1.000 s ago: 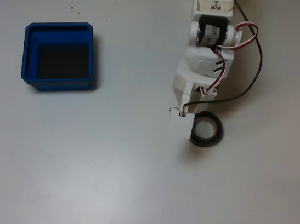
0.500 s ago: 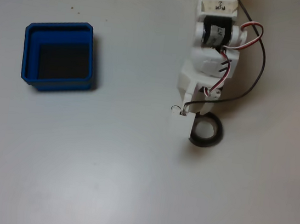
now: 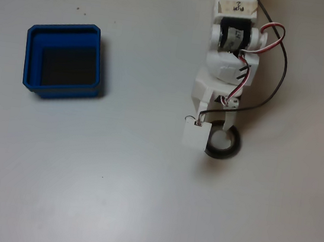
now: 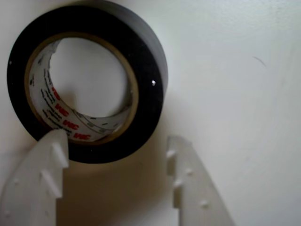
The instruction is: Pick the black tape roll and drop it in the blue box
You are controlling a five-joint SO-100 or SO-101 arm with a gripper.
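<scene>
The black tape roll lies flat on the white table, its pale printed core facing up; in the fixed view the black tape roll sits right of centre, half under the arm's head. My gripper is open just above it. The left finger overlaps the roll's near rim and the right finger stands outside the rim, over bare table. My gripper hangs under the white arm. The blue box with its dark floor sits far to the left, with nothing in it.
The white arm with a black motor and red, white and black wires reaches in from the top edge. Several tiny dark specks mark the table above the box. A shadow darkens the bottom right corner.
The arm's head has stayed in about the same place over the roll. Roll and box have not moved.
</scene>
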